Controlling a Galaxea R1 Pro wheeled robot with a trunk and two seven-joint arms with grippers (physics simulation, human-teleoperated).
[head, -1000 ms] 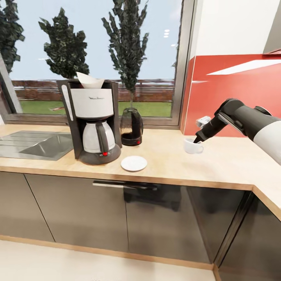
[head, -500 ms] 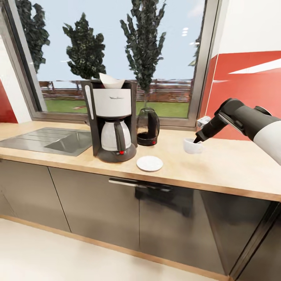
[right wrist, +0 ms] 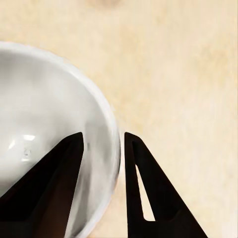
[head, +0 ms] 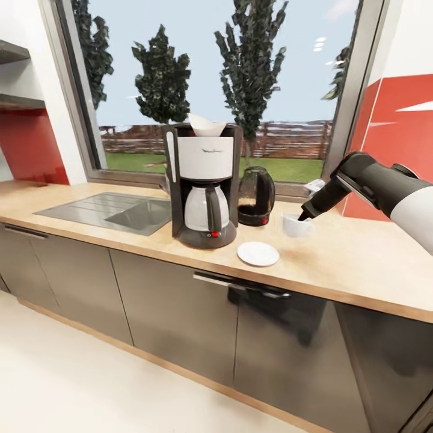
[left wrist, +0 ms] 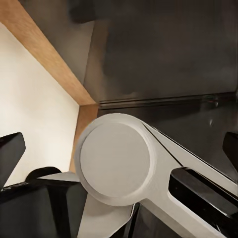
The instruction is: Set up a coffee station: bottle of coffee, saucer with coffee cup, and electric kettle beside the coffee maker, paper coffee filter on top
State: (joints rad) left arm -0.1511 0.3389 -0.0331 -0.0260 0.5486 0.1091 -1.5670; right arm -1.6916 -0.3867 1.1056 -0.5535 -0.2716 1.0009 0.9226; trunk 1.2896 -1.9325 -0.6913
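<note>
Right gripper [head: 302, 215] pinching the rim of the white coffee cup [head: 296, 225], one finger inside, one outside, cup right of the coffee maker [head: 204, 183] past the electric kettle [head: 256, 196], saucer [head: 258, 254] on the table [head: 361, 264] front-right of the coffee maker, paper filter [head: 207, 125] on top, left gripper open and holding nothing.

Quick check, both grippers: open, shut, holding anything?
Left gripper: open, holding nothing.
Right gripper: shut on the coffee cup, pinching its rim.
</note>
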